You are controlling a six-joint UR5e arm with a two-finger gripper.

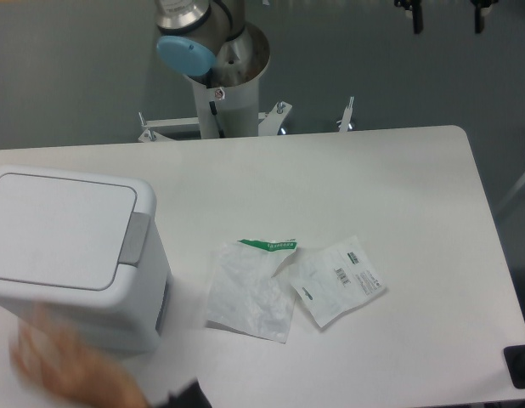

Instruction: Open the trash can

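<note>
The trash can [63, 255] is a large white boxy bin at the table's left side. Its flat lid [59, 229] lies shut, with the grey push tab [135, 238] on the lid's right edge. Of my gripper [447, 10], only two dark fingertips [415, 15] show at the top right edge of the frame. They stand wide apart with nothing between them, high above and far to the right of the bin. The arm's base [224, 81] stands behind the table's far edge.
Two flat white plastic packets lie mid-table, one with a green strip [250, 293] and one with a barcode [339, 280]. A blurred human hand [59, 365] is at the front left beside the bin. A dark object [522, 365] sits at the right front edge.
</note>
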